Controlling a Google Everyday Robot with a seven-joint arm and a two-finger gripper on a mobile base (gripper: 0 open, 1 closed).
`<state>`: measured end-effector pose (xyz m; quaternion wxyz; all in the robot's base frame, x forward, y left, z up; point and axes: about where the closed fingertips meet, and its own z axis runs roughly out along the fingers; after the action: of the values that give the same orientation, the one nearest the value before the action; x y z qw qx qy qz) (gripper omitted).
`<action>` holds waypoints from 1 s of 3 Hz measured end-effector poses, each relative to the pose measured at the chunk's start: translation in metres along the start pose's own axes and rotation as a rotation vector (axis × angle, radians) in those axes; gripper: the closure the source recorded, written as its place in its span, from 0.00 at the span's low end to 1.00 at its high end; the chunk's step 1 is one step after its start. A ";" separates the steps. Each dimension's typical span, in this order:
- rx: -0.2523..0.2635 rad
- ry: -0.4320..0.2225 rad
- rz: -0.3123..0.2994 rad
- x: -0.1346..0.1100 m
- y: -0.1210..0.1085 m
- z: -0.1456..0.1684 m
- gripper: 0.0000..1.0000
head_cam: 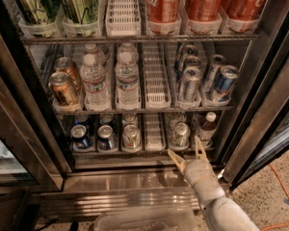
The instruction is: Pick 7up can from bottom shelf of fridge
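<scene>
fridge (135,181) stands open; pincer (183,146) spread wide, empty, seemingly just short of 7up can (181,134).

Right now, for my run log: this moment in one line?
gripper: open, in front of 7up can | 7up can: on bottom shelf, not held | fridge: open

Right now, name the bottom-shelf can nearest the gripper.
The 7up can, just beyond the open gripper, beside the brown bottle; the blue cans sit farther left.
</scene>
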<state>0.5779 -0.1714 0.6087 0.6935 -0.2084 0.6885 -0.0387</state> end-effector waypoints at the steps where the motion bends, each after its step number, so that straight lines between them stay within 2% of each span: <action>1: 0.026 -0.017 -0.010 0.002 -0.001 0.007 0.24; 3: 0.070 -0.042 -0.036 0.006 -0.003 0.019 0.26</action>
<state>0.5976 -0.1713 0.6034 0.7138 -0.1969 0.6683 -0.0710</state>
